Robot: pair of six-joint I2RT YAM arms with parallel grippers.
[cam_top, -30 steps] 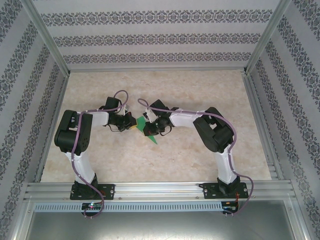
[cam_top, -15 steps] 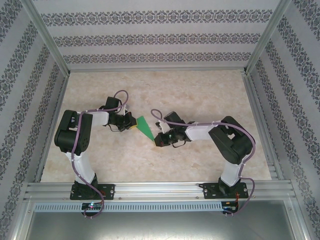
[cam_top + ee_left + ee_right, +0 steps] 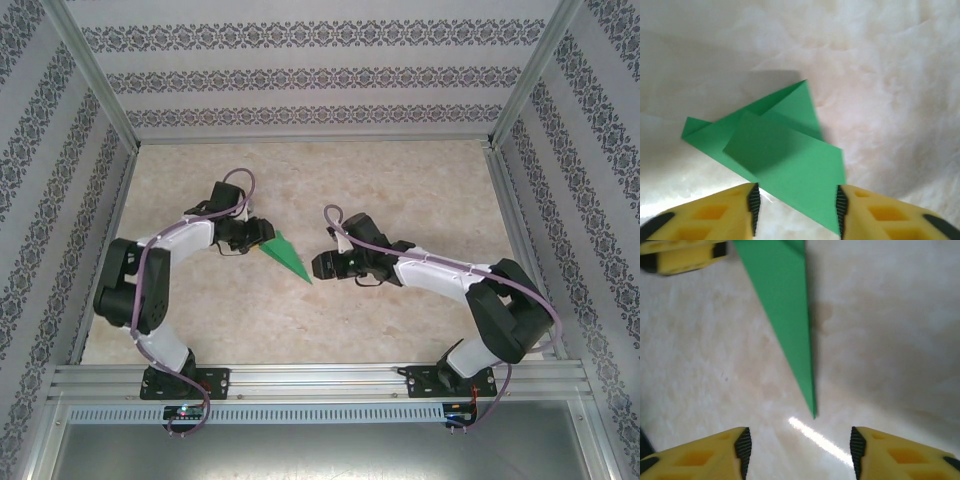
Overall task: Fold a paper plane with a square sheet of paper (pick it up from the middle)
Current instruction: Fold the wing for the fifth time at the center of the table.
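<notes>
Arms bent inward, left tool and right tool spread (unladen) beside paper plane.

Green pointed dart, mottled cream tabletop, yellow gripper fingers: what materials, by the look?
Green pointed dart: thin matte paper, given sharp creases and flat overlapping flaps. Mottled cream tabletop: marble-look, perhaps laminate; smooth, semi-glossy, with a bright light streak. Yellow fingers: probably matte plastic, with hollow pockets; black ribbed pads look rubbery.
</notes>
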